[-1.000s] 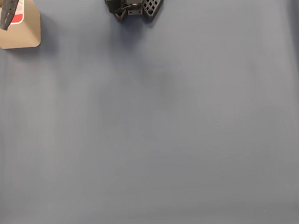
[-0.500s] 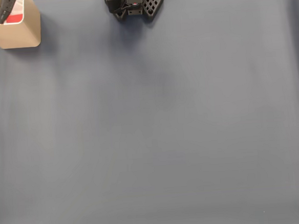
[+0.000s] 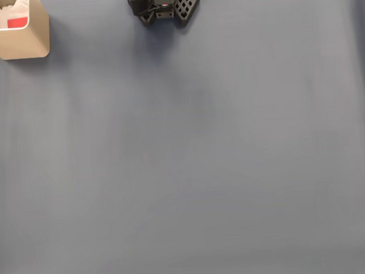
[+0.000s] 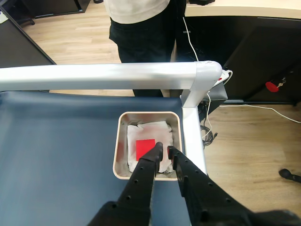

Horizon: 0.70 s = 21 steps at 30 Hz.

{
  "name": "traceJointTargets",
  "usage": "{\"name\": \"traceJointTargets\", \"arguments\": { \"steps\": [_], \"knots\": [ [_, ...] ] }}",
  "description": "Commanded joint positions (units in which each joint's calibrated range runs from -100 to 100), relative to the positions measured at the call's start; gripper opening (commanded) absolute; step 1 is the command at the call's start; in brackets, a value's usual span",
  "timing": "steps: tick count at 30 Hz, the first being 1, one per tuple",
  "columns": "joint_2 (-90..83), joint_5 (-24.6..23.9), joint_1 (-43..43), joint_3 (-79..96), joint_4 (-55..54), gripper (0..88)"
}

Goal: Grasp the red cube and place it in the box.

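The red cube (image 3: 17, 22) lies inside the tan box (image 3: 38, 40) at the top left corner of the fixed view. In the wrist view the red cube (image 4: 145, 149) rests flat on crumpled white paper in the box (image 4: 121, 141). My gripper (image 4: 164, 149) hovers above the box's near rim, its dark fingers (image 4: 146, 176) nearly together with only a thin slit between the tips. Nothing is held, and the tips stand apart from the cube.
The arm's black base (image 3: 160, 3) sits at the top middle of the blue mat (image 3: 190, 161). In the wrist view a silver frame bar (image 4: 103, 76) and post (image 4: 192, 136) border the table behind the box. A person (image 4: 141, 28) stands beyond it.
The dark gripper finger that hung over the box in the fixed view has pulled away out of that view. The red cube stays in the box, fully uncovered.
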Motion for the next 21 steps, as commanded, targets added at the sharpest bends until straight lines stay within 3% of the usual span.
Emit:
{"name": "traceJointTargets", "arguments": {
  "steps": [1, 21],
  "knots": [
    [-1.1, 0.6, -1.8, -1.2, -0.5, 0.0],
    [0.9, 3.3, -32.2, -8.3, 0.7, 0.0]
  ]
}}
